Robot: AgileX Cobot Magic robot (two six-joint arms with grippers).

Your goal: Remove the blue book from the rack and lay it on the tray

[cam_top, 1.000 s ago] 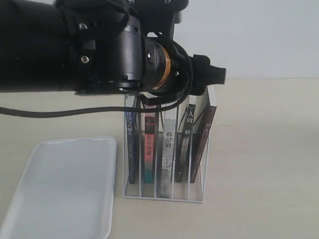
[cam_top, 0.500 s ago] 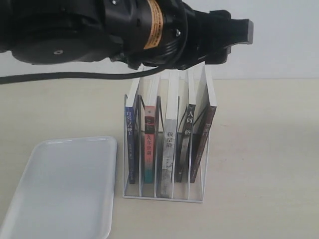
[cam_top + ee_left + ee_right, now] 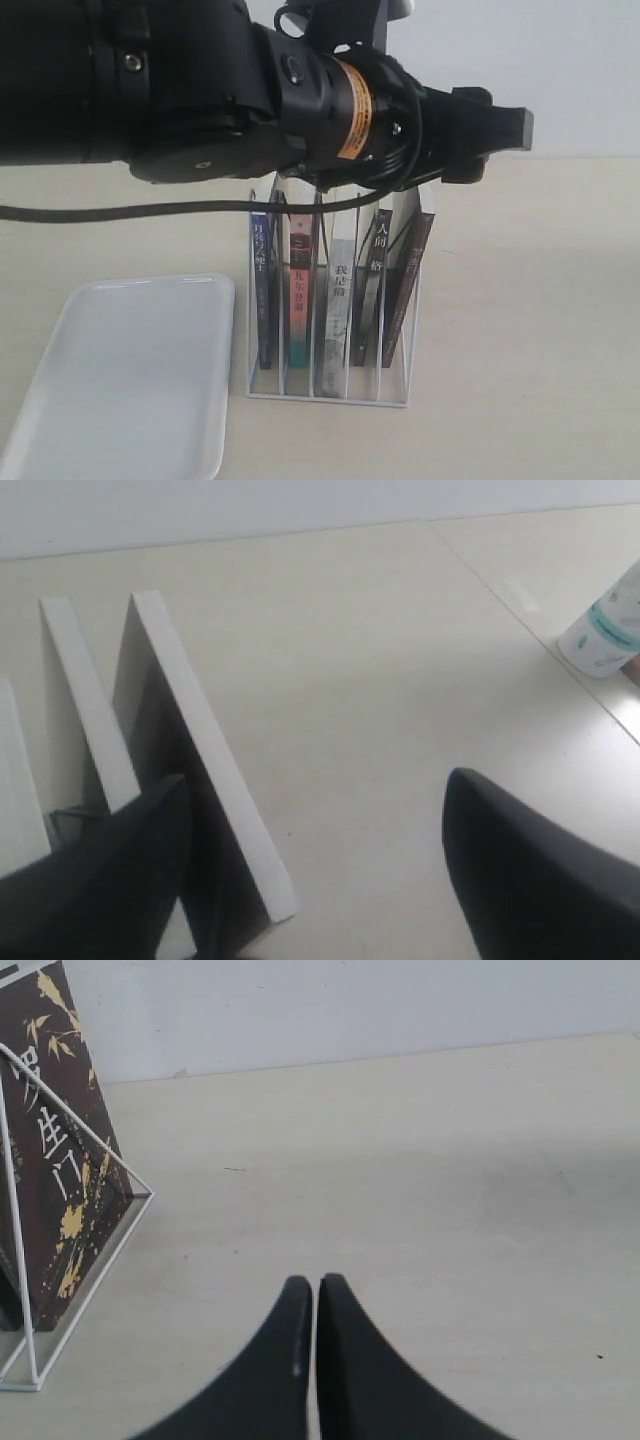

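Observation:
The blue book (image 3: 262,290) stands upright in the leftmost slot of the white wire rack (image 3: 330,392), its narrow dark blue spine facing me. The white tray (image 3: 130,370) lies flat and bare to the left of the rack. My left gripper (image 3: 500,132) hovers above the rack's right end, past the tops of the books. In the left wrist view the left gripper (image 3: 315,870) is open with a book's white edge and the table showing between its fingers. My right gripper (image 3: 315,1285) is shut and holds nothing, low over the table beside the rack's end.
Other books fill the rack: a red-and-teal spine (image 3: 298,300), a white one (image 3: 338,310) and dark ones (image 3: 372,290). A brown book with gold leaves (image 3: 55,1160) leans at the end. A white bottle (image 3: 605,630) stands far off on the table.
My left arm has swung and stretched further right above the rack, its gripper staying open. The books, rack and tray have not moved.

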